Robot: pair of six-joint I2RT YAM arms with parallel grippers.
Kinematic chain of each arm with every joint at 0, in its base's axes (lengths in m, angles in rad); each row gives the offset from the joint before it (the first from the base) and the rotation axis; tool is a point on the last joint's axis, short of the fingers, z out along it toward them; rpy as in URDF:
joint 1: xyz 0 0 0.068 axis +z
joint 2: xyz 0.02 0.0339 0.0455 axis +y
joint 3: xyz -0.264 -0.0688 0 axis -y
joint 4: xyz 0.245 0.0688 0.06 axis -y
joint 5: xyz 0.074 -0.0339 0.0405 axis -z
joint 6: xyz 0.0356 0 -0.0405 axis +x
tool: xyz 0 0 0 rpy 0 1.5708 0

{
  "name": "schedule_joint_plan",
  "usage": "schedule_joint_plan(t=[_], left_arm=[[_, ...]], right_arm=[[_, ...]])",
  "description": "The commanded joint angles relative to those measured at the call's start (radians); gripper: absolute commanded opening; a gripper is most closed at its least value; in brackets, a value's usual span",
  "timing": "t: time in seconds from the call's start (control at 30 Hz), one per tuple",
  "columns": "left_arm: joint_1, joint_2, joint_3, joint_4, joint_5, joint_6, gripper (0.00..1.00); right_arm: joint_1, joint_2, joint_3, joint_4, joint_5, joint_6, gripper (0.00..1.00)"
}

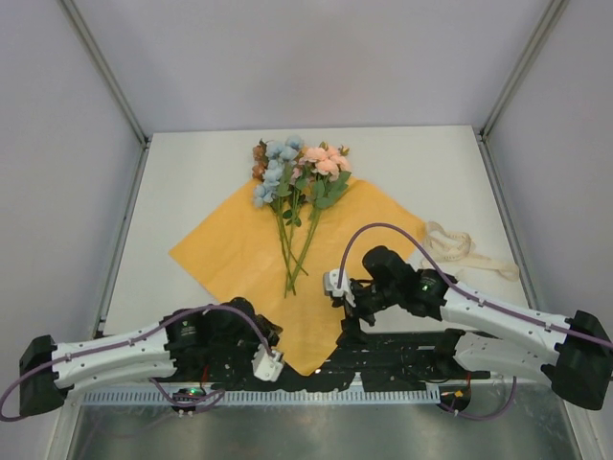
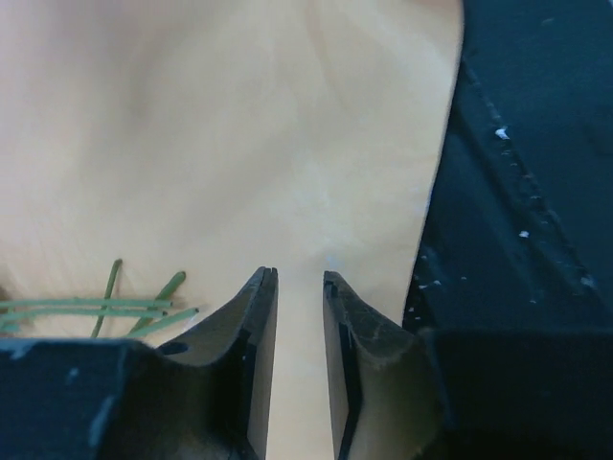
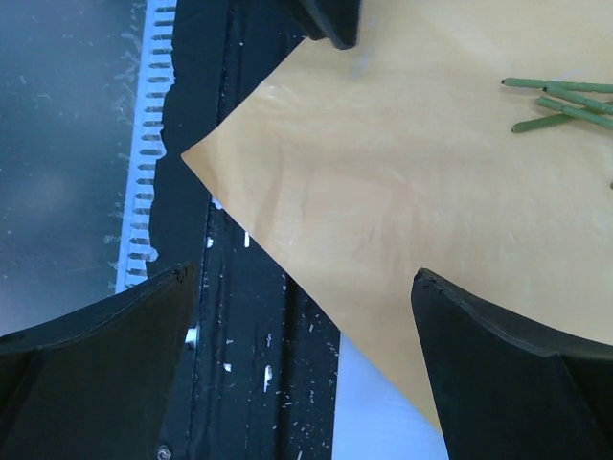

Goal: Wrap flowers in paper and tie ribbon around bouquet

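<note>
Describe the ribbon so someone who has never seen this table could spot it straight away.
On the white table, find the big orange paper with the flowers on it. Look just past the paper's right corner, toward the table's right edge: the ribbon lies there in limp loops. It is the only narrow cream-white strip, off the paper.

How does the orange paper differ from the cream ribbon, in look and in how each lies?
The paper is a wide orange sheet; the ribbon is a narrow cream strip. The paper lies spread flat under the flowers; the ribbon lies in loose loops to its right. Both rest on the table.
</note>
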Motion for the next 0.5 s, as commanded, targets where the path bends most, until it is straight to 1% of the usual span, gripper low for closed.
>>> schedule_joint_plan(t=[0.0,0.07,0.1,0.2,0.37,0.47], left_arm=[[-0.093,-0.003,0.007,-0.144,-0.028,0.137,0.32],[-0.095,0.017,-0.001,-0.172,-0.044,0.16,0.36],[-0.093,0.028,-0.008,-0.177,-0.045,0.168,0.4],[-0.096,0.063,-0.028,-0.142,-0.063,0.205,0.5],[-0.095,0.145,-0.031,-0.106,-0.107,0.246,0.57],[-0.096,0.168,-0.063,-0.024,-0.126,0.257,0.55]], right_arm=[[0.012,0.005,0.04,0.014,0.065,-0.071,0.98],[0.012,0.004,0.046,-0.002,0.074,-0.093,0.98],[0.012,0.008,0.057,-0.008,0.076,-0.091,0.98],[0.011,0.011,0.074,-0.026,0.091,-0.096,0.98],[0.009,0.014,0.092,-0.051,0.098,-0.111,0.98],[0.005,0.014,0.092,-0.049,0.113,-0.124,0.97]])
